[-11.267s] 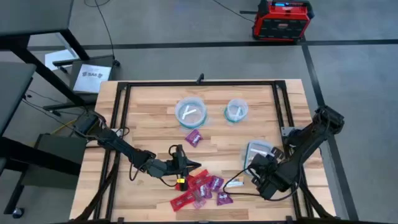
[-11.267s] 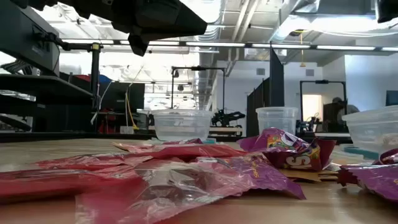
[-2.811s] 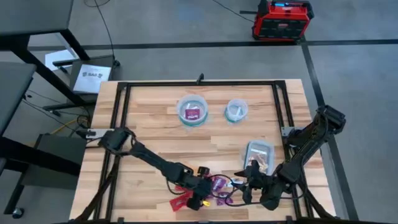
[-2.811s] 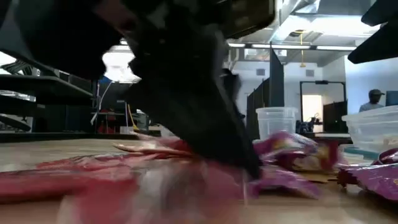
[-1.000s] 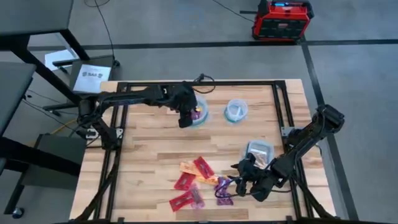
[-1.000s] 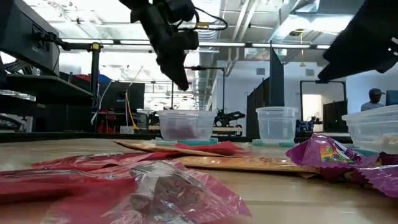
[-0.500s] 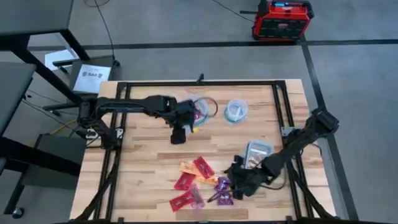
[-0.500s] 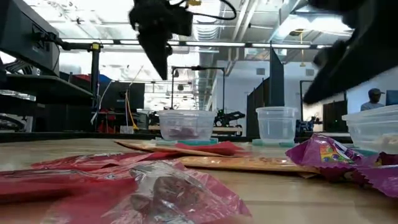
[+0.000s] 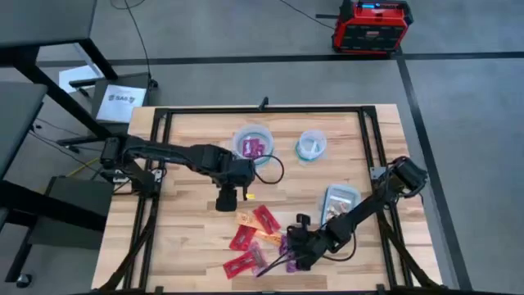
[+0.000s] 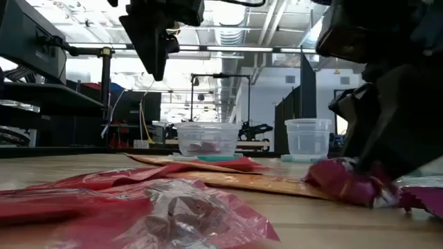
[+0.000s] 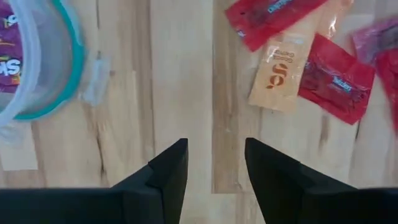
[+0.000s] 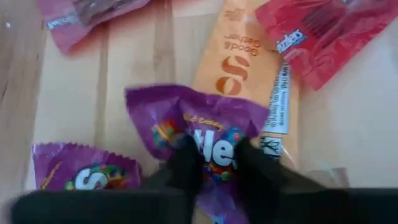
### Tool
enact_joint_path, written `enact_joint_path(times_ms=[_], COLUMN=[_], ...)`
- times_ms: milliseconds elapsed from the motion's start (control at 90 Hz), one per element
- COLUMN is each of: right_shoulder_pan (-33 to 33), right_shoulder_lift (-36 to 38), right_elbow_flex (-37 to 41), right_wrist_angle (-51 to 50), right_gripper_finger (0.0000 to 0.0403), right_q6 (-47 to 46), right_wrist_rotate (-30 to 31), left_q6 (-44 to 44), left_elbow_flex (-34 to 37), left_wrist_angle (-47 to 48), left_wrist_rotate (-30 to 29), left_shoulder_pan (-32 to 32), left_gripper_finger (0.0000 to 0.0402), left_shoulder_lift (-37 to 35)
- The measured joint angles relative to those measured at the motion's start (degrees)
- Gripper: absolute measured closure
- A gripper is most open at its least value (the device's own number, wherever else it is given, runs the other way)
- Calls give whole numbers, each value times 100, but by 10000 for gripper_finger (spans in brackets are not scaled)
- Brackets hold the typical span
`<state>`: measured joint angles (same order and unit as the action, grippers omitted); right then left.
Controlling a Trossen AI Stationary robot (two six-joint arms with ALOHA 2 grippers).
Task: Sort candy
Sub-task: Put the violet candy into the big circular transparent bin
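The left gripper (image 9: 224, 201), jaws apart and empty, has swung back from the bowl (image 9: 252, 147) at 12 o'clock, which now holds purple candy. The right gripper (image 9: 293, 246) has dropped onto the candy (image 9: 255, 238) pile at 6 o'clock, pinching a purple packet (image 12: 205, 134), so another purple piece looks ready to go.

Wooden table (image 9: 188, 238) — two bowls (image 9: 252, 146), tub (image 9: 338, 201), scattered candy (image 9: 255, 230) on top.

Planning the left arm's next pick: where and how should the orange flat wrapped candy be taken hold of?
Judging by its pose, take the orange flat wrapped candy by its bare end nearest the open left tool, coming straight down from above. It lies flat on the wooden table, and red wrapped candies overlap its other end and side, so that free edge seems the only clean place for the fingers.
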<state>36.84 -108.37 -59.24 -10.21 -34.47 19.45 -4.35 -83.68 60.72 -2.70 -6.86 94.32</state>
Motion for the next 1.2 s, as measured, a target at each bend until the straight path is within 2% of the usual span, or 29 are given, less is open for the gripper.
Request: enact_joint_path(times_ms=[178,300,411,500,600,711,822,933,1044,1122,1200], right_shoulder_pan=[-109,-413,-981,-1600,-2366,-3180,-3935,-4562,-4952,-5070,-5119], right_shoulder_lift=[508,901,1048,1033,842,678,674,674,674,676,681], right_elbow_flex=[-384,-501,-499,-499,-498,-501,-501,-499,-499,-499,-499], right_wrist_angle=[-918,-1026,-850,-466,424,1511,2036,2073,2202,2072,1776], right_gripper_finger=[391,398,398,399,399,400,396,369,318,270,219], right_q6=[332,859,1350,1783,2346,2928,3127,2836,2523,2557,2587], right_wrist_rotate=[-11,295,723,939,938,970,861,65,-970,-1078,-910], left_q6=[-92,-391,-620,-757,-886,-853,-794,-681,-663,-565,-493], left_elbow_flex=[-4,-5,-7,-7,-7,-7,-7,-7,-7,-7,-7], left_wrist_angle=[11,-22,-23,-21,-23,-21,-20,123,309,316,284], left_wrist_rotate=[-295,-651,-1040,-1366,-1712,-1819,-1840,-1836,-1838,-1842,-1844], left_shoulder_pan=[-349,-560,-756,-888,-991,-1000,-995,-1004,-1033,-1033,-1033], left_gripper_finger=[258,258,258,258,258,258,258,258,258,258,258], left_shoulder_lift=[-397,-791,-1163,-1441,-1695,-1853,-1907,-1904,-1906,-1906,-1906])
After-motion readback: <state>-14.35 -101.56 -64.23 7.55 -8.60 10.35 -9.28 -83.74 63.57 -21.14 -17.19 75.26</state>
